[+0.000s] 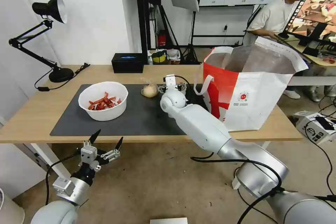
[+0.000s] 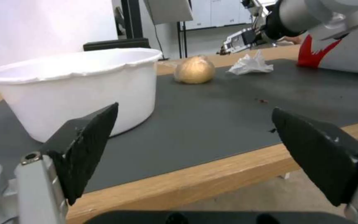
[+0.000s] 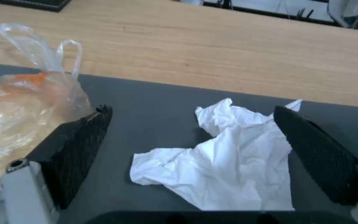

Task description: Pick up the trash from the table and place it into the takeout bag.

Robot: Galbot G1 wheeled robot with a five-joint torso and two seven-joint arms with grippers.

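- Your left gripper [image 1: 106,139] sits nearest the head camera, at about 7 o'clock in that view, below the near edge of the table [image 1: 31,119] and off it. Fingers splayed wide, nothing between them.
- From the left wrist view, that same gripper [image 2: 193,146] frames the table's near edge; the white bowl [image 2: 75,90] stands just past it on the mat.
- Bowl [image 1: 103,100] in the head view: upright on the dark grey mat [image 1: 140,119], at roughly 9 o'clock from the picture's centre, red chili scraps [image 1: 103,103] lying inside.
- Small clear baggie [image 1: 149,90] with a beige lump rests on the mat's far part, at 3 o'clock from the bowl and well apart from it.
- Your right arm [image 1: 203,126] reaches over the mat; its gripper [image 1: 171,85] is just beside the baggie, at the baggie's 3 o'clock.
- Right wrist view: right gripper [image 3: 191,137] spread wide, jaws either side of the crumpled white napkin [image 3: 228,165]. Napkin lies on the mat, one fingertip [image 3: 295,121] close against its edge; you cannot tell whether it touches. Nothing gripped.
- Baggie [image 3: 21,105] lies just outside the other finger [image 3: 85,137].
- Takeout bag [image 1: 252,91] stands upright at the table's right end, at 3 o'clock from the gripper, mouth open, foil lining showing.
- Black box [image 1: 127,62] on bare wood beyond the mat, at 1 o'clock from the bowl; desk lamp [image 1: 45,35] at 10 o'clock.
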